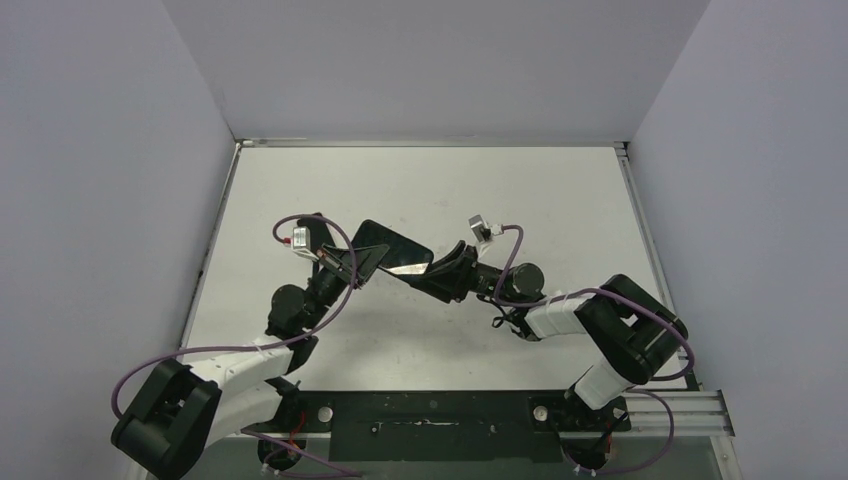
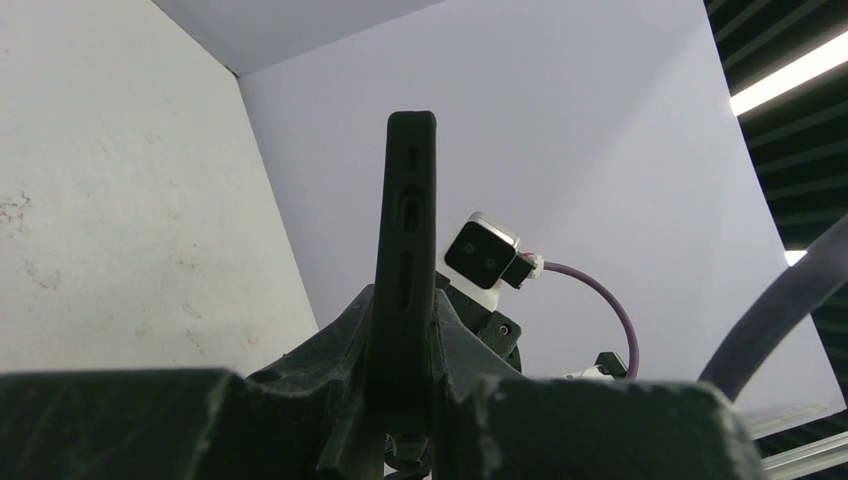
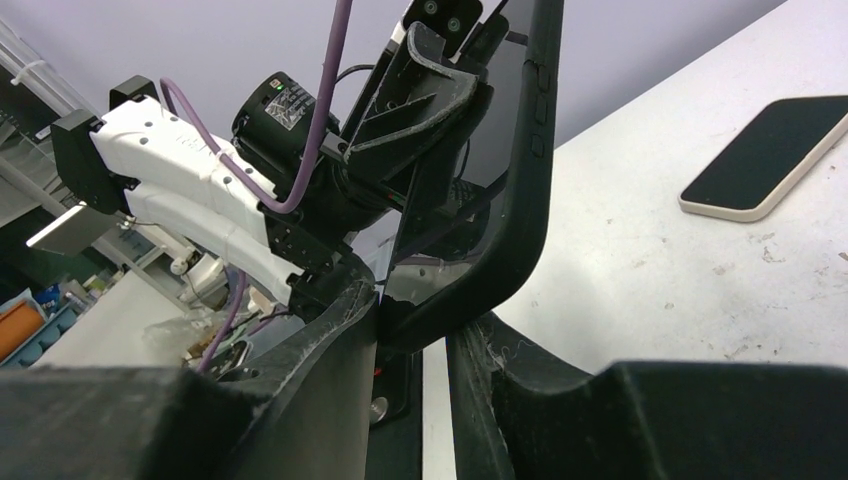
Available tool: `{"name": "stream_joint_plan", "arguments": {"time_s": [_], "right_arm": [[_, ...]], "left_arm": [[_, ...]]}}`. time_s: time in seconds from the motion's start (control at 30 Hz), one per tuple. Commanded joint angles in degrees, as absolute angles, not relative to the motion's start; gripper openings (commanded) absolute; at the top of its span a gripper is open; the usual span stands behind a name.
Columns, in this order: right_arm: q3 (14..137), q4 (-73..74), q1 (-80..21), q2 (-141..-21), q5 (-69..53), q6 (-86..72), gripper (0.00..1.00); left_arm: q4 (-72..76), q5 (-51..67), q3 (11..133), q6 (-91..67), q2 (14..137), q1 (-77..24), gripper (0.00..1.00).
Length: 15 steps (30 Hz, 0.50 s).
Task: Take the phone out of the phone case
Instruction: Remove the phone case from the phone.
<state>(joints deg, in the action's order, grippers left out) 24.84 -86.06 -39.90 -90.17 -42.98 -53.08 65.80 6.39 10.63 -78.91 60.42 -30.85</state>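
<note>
The black phone case is held roughly flat above the table, between the two arms. My left gripper is shut on one end of it, with both fingers pressed against its sides. My right gripper has the opposite corner of the case between its fingers, and both appear to touch it; the rim bends there. The phone, black screen up with a cream edge, lies flat on the white table, outside the case. In the top view the phone can't be clearly made out.
Pale walls close off the white table on the left, back and right. A metal rail and the black base plate run along the near edge. Purple cables loop off both arms.
</note>
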Motion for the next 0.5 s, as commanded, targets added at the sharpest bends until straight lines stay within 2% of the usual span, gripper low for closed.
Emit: {"name": "stream_joint_plan", "arguments": {"time_s": [0.0,0.27,0.47], "right_arm": [[27.55,-99.52,-40.25,-91.54,-49.68,-48.05,0.03],[29.09,-92.64,-39.99,-89.75,-53.53,-38.1,0.0],[31.16,-71.86,-40.5,-83.85,-51.91,-20.96,0.0]], "left_arm": [[69.15,9.08,12.3,-83.49,61.39,-29.61,0.0],[63.16,13.9,13.98,-85.25,60.27,-25.88,0.0],[59.06,17.67,16.56,-85.12,60.35,-24.17,0.0]]}}
